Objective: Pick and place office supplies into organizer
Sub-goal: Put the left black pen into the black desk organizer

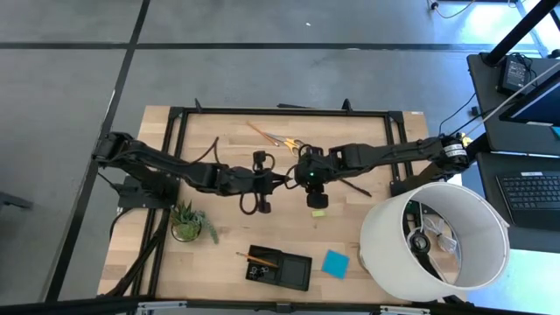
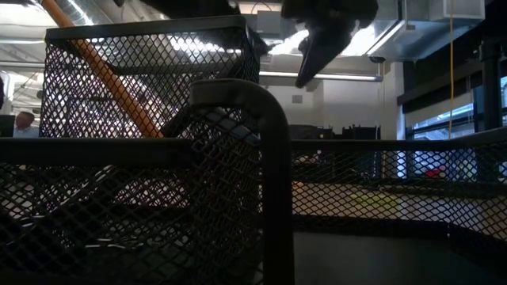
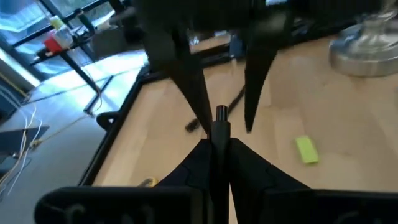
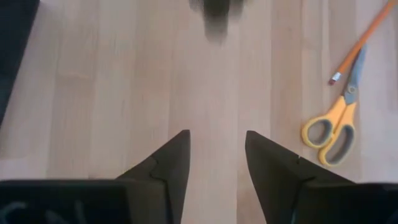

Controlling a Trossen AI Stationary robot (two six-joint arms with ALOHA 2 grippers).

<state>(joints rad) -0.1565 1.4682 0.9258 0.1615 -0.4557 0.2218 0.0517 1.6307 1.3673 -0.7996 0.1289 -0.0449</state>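
Observation:
My left gripper (image 3: 219, 146) reaches to the table's middle (image 1: 282, 179) and is shut on a thin black pen (image 3: 221, 115). My right gripper (image 4: 216, 152) hovers open just right of it (image 1: 308, 178), fingers pointing down and touching nothing. A second black pen (image 3: 233, 99) lies on the wood. Yellow-handled scissors (image 4: 333, 127) and an orange pencil (image 4: 364, 40) lie flat toward the far edge (image 1: 282, 138). The small yellow block (image 1: 318, 213) and the blue note pad (image 1: 333, 263) lie on the table. The black organizer (image 1: 278, 267) at the near edge holds another orange pencil (image 2: 119, 87). My left gripper pinches the thin black pen between its two fingers. One end of the pen (image 3: 221, 113) sticks out just past the fingertips. The pen's remaining length is hidden by the fingers, so I cannot tell which part they are on. The shown end is clear of the table.
A small green potted plant (image 1: 188, 223) stands near the left arm. The large white lampshade (image 1: 446, 236) fills the near right corner, its metal base (image 3: 367, 46) on the wood. A black frame (image 1: 280, 111) borders the far side. Bare wood lies between the block and the organizer.

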